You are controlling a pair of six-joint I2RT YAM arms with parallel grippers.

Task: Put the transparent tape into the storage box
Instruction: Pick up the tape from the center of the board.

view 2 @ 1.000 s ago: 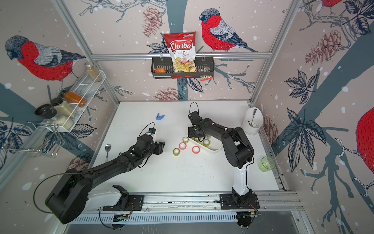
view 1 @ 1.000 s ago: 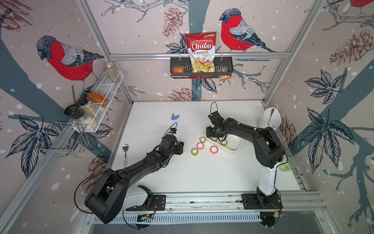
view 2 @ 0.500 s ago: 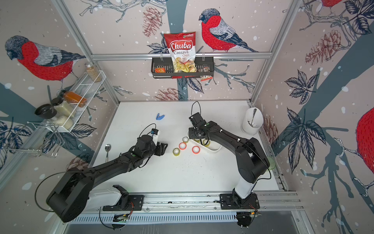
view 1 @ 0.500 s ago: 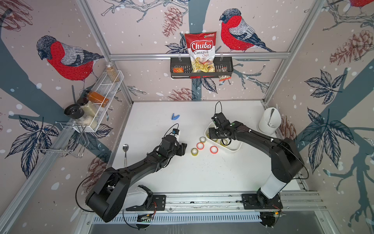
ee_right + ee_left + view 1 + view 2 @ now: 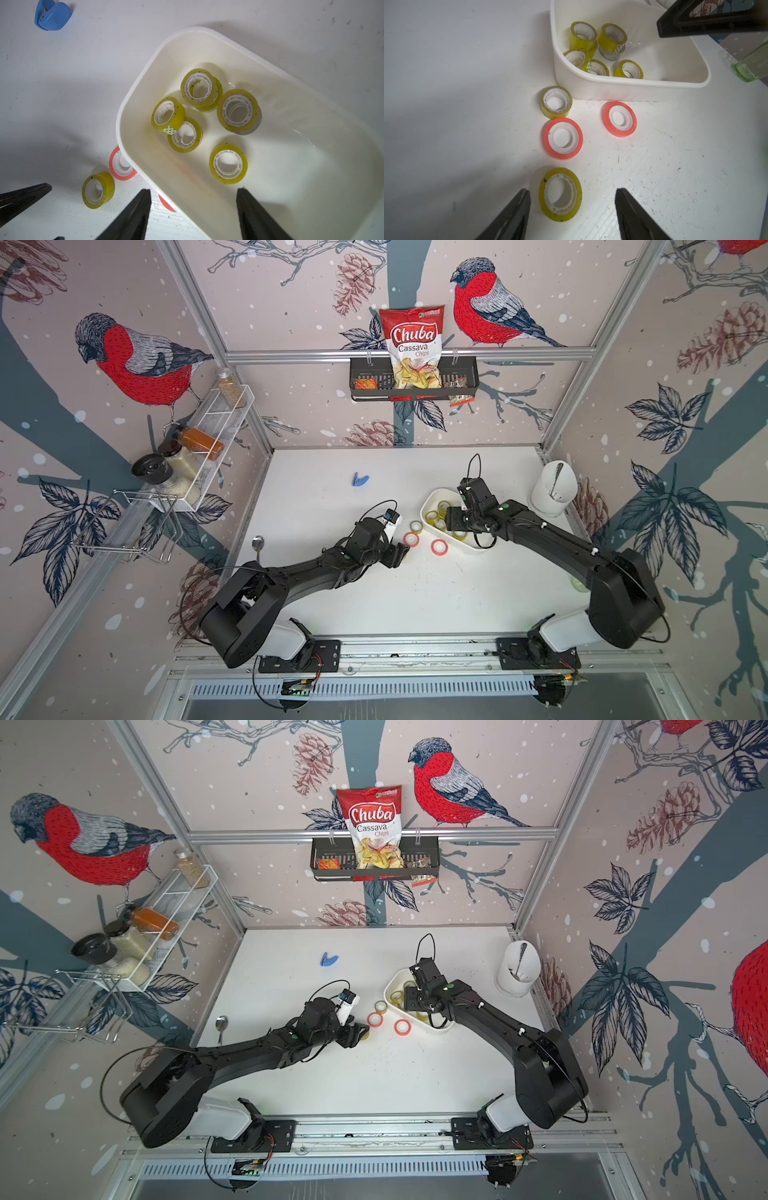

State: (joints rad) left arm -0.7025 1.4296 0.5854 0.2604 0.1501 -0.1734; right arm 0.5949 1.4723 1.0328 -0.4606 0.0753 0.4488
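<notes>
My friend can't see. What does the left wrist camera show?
The open left gripper points at a yellowish clear tape roll on the white table. Beyond lie two orange rolls, another yellowish roll, and the white storage box holding several more rolls.

1. "Chuba", in white script on a red panel, on the chip bag [image 5: 412, 346] in the black basket [image 5: 360, 372] on the back wall, readable in both top views.
2. "Cassava Chips", beneath it on the same bag.
3. The small packets in the basket carry print too small to read.
</notes>
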